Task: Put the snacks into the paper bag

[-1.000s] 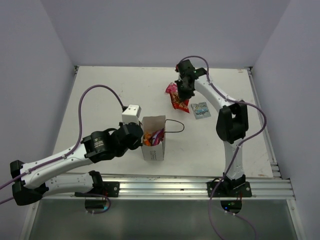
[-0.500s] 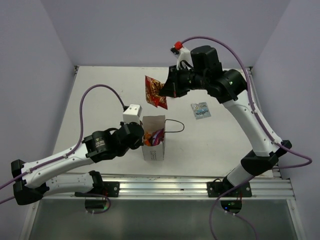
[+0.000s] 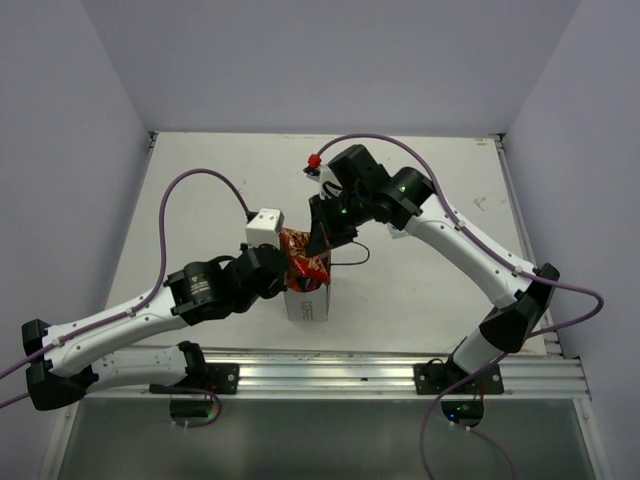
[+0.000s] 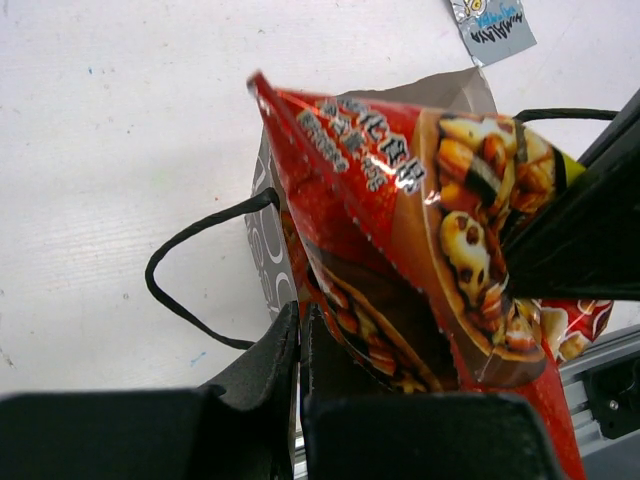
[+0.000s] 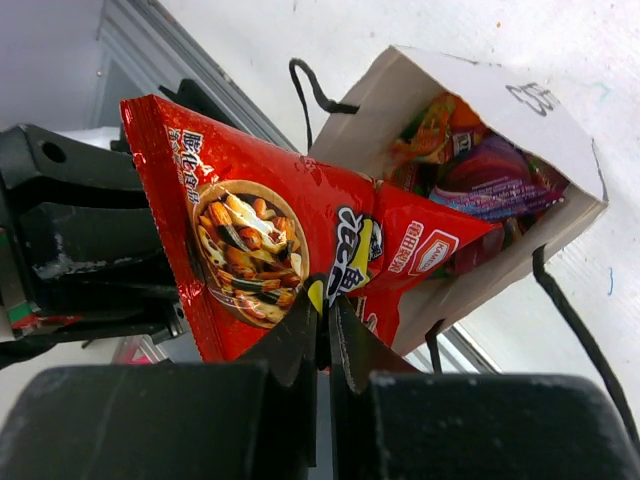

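- Step in hand: the third snack is going in. The right hand (image 5: 322, 312) is clenched on the red-orange packet (image 5: 250, 250), which hangs tilted over the mouth of the paper bag (image 3: 310, 303).
- The left hand (image 4: 300, 335) is pinched on the bag's wall, steadying it.
- Colourful packets (image 5: 480, 170) already lie inside.
- The pale blue packet (image 4: 490, 25) lies on the desk (image 4: 120, 100).
- Next move, as I judge it: lower the packet, then let go.

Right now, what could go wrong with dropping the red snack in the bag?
1. The red packet, pinched by the right gripper, hangs slanted over the bag; a corner may catch the rim and it could slip outside.
2. The bag already holds packets, so this one might sit high and topple out.
3. The left gripper pinches only one paper wall; a push could tip the bag.
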You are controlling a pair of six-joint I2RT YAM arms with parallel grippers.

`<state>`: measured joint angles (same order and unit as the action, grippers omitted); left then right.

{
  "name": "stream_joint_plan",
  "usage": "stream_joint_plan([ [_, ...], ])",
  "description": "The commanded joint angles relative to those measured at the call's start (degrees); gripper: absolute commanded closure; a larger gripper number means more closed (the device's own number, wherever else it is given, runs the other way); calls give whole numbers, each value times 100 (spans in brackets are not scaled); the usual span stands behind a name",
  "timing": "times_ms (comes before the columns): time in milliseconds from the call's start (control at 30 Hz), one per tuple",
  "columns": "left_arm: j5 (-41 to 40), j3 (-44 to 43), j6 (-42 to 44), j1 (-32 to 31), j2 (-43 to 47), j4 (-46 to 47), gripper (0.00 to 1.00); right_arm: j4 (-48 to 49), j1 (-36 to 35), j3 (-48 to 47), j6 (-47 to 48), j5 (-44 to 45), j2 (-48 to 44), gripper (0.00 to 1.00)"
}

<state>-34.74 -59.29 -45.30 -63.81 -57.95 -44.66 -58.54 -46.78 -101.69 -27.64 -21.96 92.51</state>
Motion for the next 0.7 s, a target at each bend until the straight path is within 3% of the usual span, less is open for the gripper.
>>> stream_joint_plan([
  [0, -41, -171, 83, -17, 100, 133, 100, -394, -129, -140, 21, 235, -111, 100],
  [300, -68, -145, 74, -9, 232, 72, 100, -1019, -445, 34, 364, 1324, 171, 99],
  [433, -85, -109, 56, -9, 328, 37, 100, -843, -446, 97, 356, 1571, 223, 84],
  [667, -112, -83, 65, -9, 425, -7, 100, -1203, -515, -983, 487, 2151, 1040, 83],
])
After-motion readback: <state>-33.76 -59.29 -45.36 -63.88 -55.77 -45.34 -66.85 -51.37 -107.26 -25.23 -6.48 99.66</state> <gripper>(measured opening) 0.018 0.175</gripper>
